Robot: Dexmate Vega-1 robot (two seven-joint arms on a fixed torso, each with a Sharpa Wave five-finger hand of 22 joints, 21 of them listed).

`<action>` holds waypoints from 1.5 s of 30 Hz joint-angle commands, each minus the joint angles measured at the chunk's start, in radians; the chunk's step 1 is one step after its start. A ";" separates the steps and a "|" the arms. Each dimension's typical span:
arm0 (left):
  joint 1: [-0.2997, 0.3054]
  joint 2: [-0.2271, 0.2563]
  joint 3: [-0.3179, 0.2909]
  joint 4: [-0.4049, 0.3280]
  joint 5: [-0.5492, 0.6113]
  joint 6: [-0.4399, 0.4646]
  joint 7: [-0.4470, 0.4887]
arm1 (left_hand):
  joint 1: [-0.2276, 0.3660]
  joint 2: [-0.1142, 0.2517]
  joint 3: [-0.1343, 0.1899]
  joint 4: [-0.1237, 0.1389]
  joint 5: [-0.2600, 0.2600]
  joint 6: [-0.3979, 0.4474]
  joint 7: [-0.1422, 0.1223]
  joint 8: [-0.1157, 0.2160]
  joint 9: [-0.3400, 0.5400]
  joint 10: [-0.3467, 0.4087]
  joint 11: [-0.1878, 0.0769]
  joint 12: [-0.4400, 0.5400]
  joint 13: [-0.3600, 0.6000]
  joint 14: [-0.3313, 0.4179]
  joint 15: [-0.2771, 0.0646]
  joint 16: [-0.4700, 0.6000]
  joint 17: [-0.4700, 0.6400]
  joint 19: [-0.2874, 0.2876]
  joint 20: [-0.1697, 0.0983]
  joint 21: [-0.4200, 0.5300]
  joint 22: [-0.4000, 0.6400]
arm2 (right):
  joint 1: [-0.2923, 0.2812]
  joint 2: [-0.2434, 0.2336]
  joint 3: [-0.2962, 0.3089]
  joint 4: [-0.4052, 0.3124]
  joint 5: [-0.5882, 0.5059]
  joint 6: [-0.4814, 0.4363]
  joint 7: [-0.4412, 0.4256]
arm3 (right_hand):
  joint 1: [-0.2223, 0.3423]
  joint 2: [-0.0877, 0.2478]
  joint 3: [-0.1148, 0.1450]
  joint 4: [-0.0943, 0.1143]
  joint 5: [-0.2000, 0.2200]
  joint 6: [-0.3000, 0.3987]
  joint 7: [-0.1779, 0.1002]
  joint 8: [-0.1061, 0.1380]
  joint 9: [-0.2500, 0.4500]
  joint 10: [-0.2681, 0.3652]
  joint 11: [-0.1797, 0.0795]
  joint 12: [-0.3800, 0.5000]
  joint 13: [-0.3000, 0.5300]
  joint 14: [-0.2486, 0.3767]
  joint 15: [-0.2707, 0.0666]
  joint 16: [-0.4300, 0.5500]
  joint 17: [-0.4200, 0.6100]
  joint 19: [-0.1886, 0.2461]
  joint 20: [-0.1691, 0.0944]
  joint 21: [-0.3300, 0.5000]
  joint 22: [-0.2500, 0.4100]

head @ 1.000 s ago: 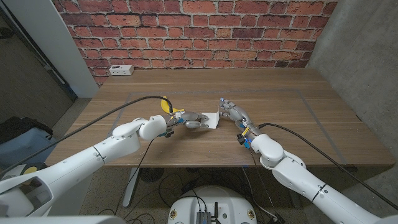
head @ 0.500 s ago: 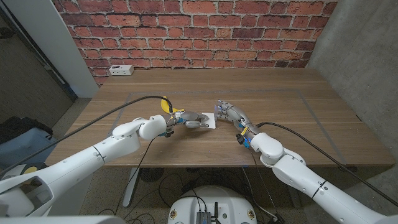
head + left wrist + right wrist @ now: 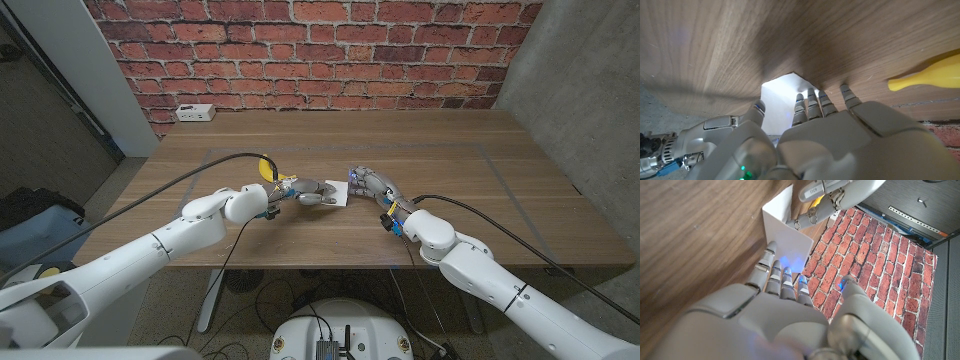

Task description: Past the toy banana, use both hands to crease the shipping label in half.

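Near the worktop's middle, the left hand (image 3: pixel 308 191) and right hand (image 3: pixel 366 182) flank the white shipping label (image 3: pixel 337 192), fingers on its opposite ends; whether either grasps it cannot be told. The toy banana (image 3: pixel 268 172) lies just beyond the left wrist.

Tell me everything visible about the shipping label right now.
The shipping label is a small, plain white sheet that looks like paper, with no print legible. It sits mid-table on the wooden table, between the two hands, to the right of the yellow toy banana. The left hand has its fingers on it from one side, and the right hand reaches its fingertips to the opposite edge. In the right wrist view one part stands up off the wood, partly folded.
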 commanded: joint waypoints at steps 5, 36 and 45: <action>-0.012 -0.008 0.006 0.014 -0.008 -0.002 -0.008 | -0.009 0.001 0.001 0.007 0.006 -0.018 0.024 -0.001 0.001 -0.005 0.017 -0.003 0.001 0.003 0.002 0.000 0.001 0.002 -0.005 -0.004 -0.001 | 0.041 0.003 -0.019 0.074 0.040 0.080 0.116 | -0.021 0.008 0.002 0.014 0.009 0.022 0.038 0.005 0.005 0.079 0.002 0.024 0.003 0.084 -0.004 0.013 0.003 0.056 -0.009 0.004 0.002; 0.067 0.061 -0.052 -0.122 0.001 0.142 0.022 | -0.023 -0.015 -0.011 0.013 0.012 0.102 -0.011 0.017 0.002 0.050 -0.024 0.008 0.003 0.041 -0.010 0.006 0.002 0.027 -0.011 -0.004 -0.001 | 0.144 -0.055 -0.085 0.055 -0.084 0.004 0.201 | -0.042 -0.006 -0.003 0.023 0.013 0.085 0.018 0.015 0.006 0.126 -0.011 0.019 0.001 0.042 -0.051 -0.021 0.001 0.002 -0.039 -0.028 0.003; 0.077 0.064 -0.058 -0.120 -0.009 0.163 0.031 | -0.029 -0.013 -0.013 0.019 0.014 0.102 -0.013 0.011 0.003 0.060 -0.036 0.009 0.004 0.049 -0.014 0.006 0.002 0.032 -0.012 -0.004 -0.001 | 0.200 -0.064 -0.119 0.056 -0.104 -0.029 0.284 | -0.056 -0.007 -0.004 0.030 0.018 0.126 0.041 0.021 0.006 0.253 -0.026 0.049 0.002 0.127 -0.075 0.002 -0.001 0.028 -0.040 -0.018 0.003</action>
